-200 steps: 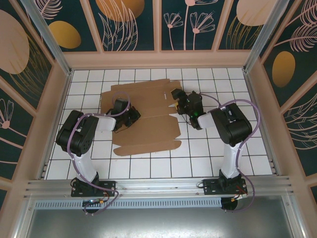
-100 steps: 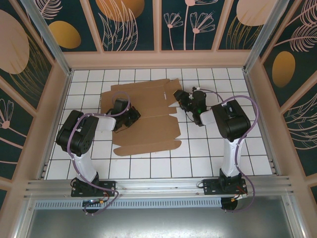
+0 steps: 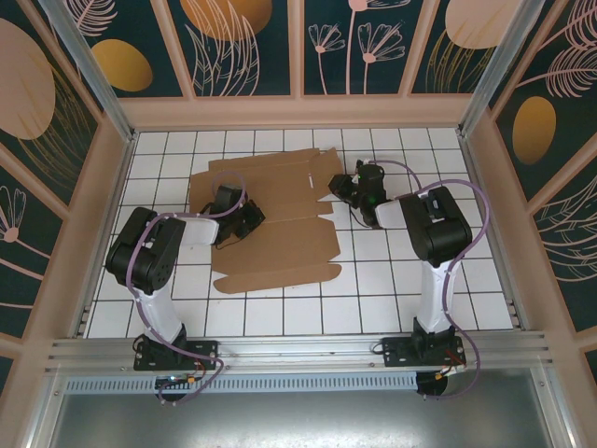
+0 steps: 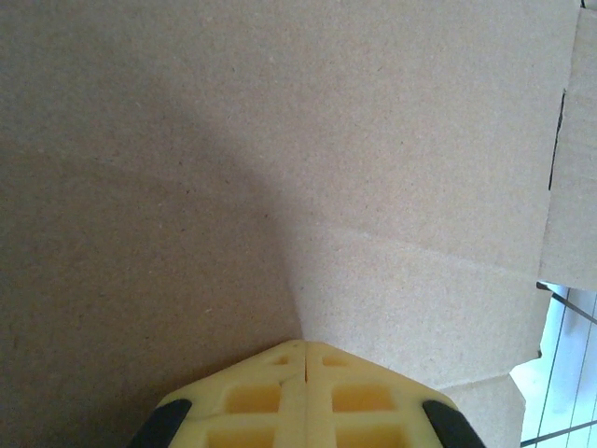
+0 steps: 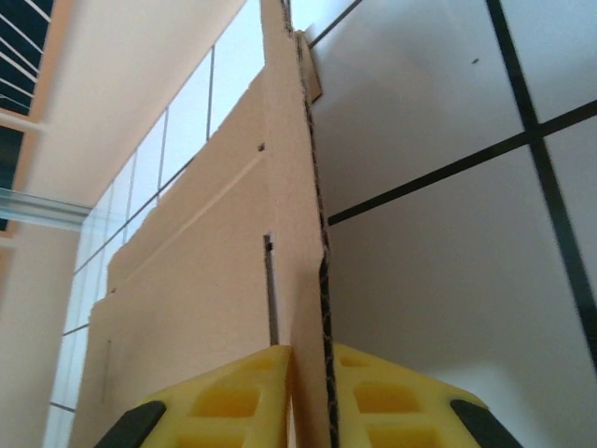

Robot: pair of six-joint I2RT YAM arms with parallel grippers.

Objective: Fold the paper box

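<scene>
The paper box (image 3: 280, 224) is a flat brown die-cut sheet with flaps, lying on the white tiled table. My left gripper (image 3: 254, 221) rests on its middle. In the left wrist view, its yellow fingertips (image 4: 305, 347) are shut together, empty, and press against the cardboard (image 4: 280, 140). My right gripper (image 3: 341, 187) is at the sheet's right edge. Seen from the right wrist, that gripper (image 5: 312, 359) is shut on the thin edge of a cardboard flap (image 5: 224, 252), which stands between the two yellow pads.
White tiles with dark grout (image 3: 410, 280) lie bare to the right of and in front of the sheet. A low wooden wall (image 3: 298, 110) runs along the back, and slanted side walls (image 3: 103, 196) close in the table on both sides.
The right gripper went from wide open to shut on the sheet's right flap edge, and shifted slightly away and to the right. The left arm has not moved.
</scene>
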